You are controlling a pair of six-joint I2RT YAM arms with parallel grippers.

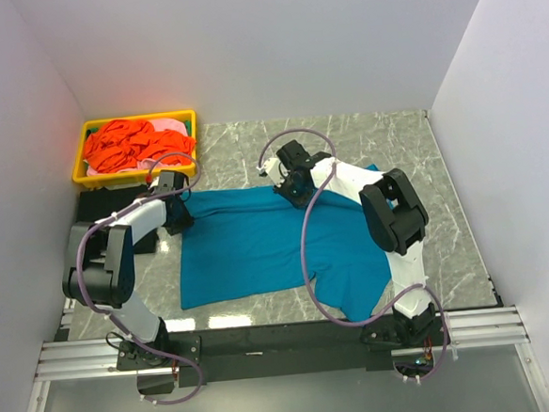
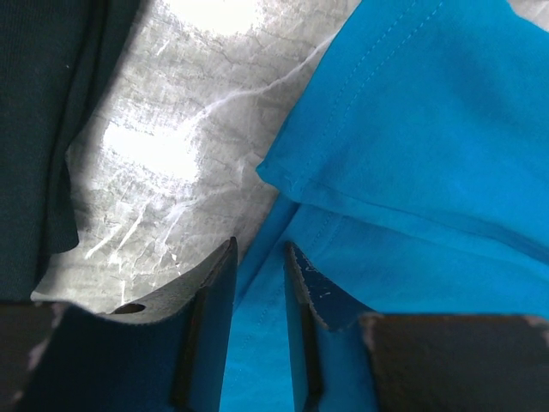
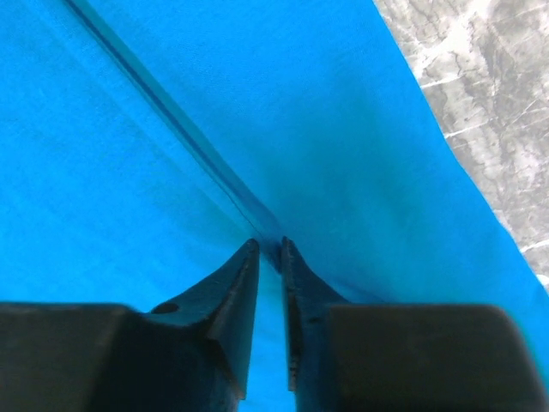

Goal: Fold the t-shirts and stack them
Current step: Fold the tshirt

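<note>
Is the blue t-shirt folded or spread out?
Spread out: the blue t-shirt lies wide and mostly flat on the table.

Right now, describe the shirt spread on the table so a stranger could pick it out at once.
Start at the grey marbled table. Spread across its middle lies the teal-blue t-shirt. It is the only blue one; the orange-red shirts and pink cloth sit bunched in the yellow tray at the far-left corner.
</note>
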